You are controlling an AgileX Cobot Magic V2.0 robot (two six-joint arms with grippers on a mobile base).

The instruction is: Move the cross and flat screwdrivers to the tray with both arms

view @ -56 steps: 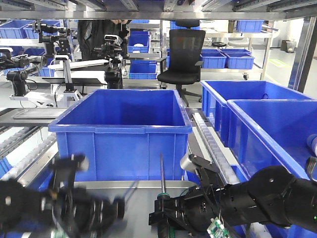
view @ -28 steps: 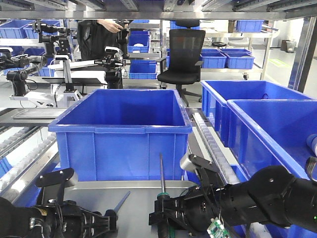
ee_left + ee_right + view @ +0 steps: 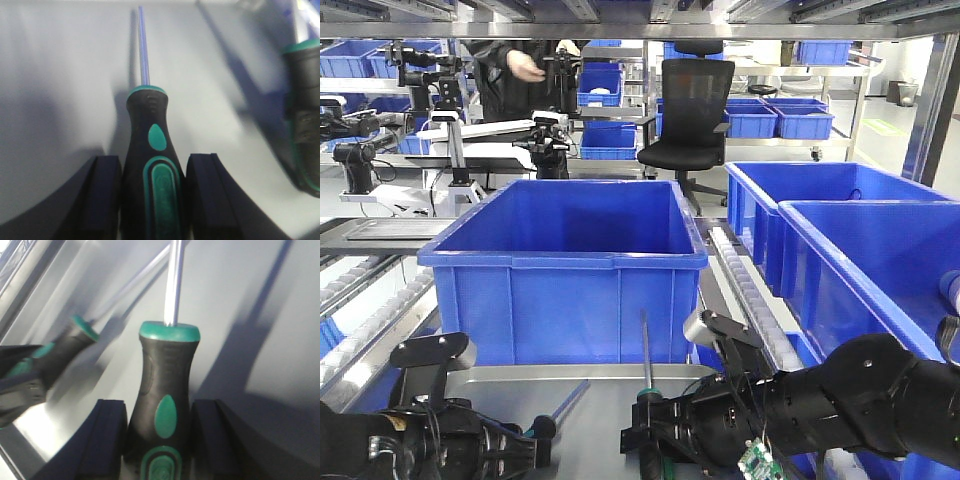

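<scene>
The left gripper's point(image 3: 152, 200) fingers point(image 3: 102, 195) clamped the handle of one screwdriver point(image 3: 150, 165), and the right gripper's point(image 3: 159, 440) fingers point(image 3: 107, 440) clamped the other screwdriver point(image 3: 165, 390); which was cross could not be told. Both tools hung over the grey tray point(image 3: 610, 410), shafts pointing away. A deep blue bin point(image 3: 565, 270) behind the tray showed nothing inside; two more bins point(image 3: 860, 250) sat to the right. Both the wrist and front views showed the green-accented grips; the front view alone showed an office chair point(image 3: 695, 110), shelving and a person point(image 3: 515, 70) beyond.
</scene>
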